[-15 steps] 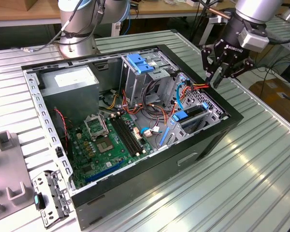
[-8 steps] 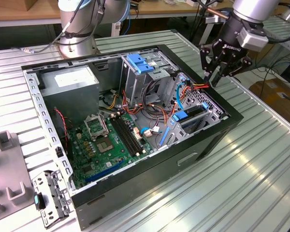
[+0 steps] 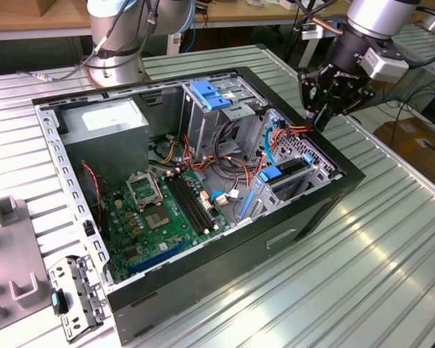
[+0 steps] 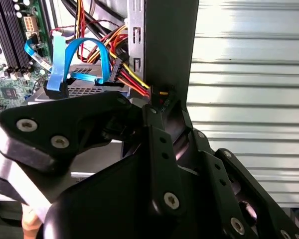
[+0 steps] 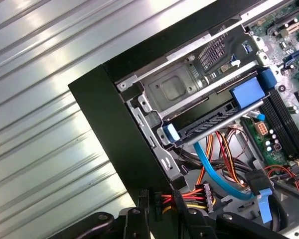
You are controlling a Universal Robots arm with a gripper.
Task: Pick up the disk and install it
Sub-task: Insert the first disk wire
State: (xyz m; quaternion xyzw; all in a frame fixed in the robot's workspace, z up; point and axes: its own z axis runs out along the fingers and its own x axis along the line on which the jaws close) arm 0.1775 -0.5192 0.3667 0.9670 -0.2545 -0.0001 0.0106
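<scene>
The disk [image 3: 291, 176] sits inside the drive bay at the case's front corner, on the exterior view's right, with blue rails along its edges. In the first wrist view the disk [image 5: 209, 118] shows as a dark edge under the metal cage, a blue rail end beside it. My gripper [image 3: 320, 119] hangs over the case's rim just behind that bay. It is part open around the black power connector [image 5: 144, 197], whose red, yellow and black wires [image 4: 139, 84] run back into the case. The gripper [image 4: 157, 107] tips are apart at the wires' end.
The open black computer case [image 3: 203, 268] lies on a ribbed metal table [image 3: 377, 239]. Inside are the motherboard [image 3: 152, 217], a grey power supply [image 3: 105, 123], an upright cage with a blue latch [image 3: 206, 94] and blue data cables [image 4: 97, 59]. A metal bracket [image 3: 76, 293] lies outside.
</scene>
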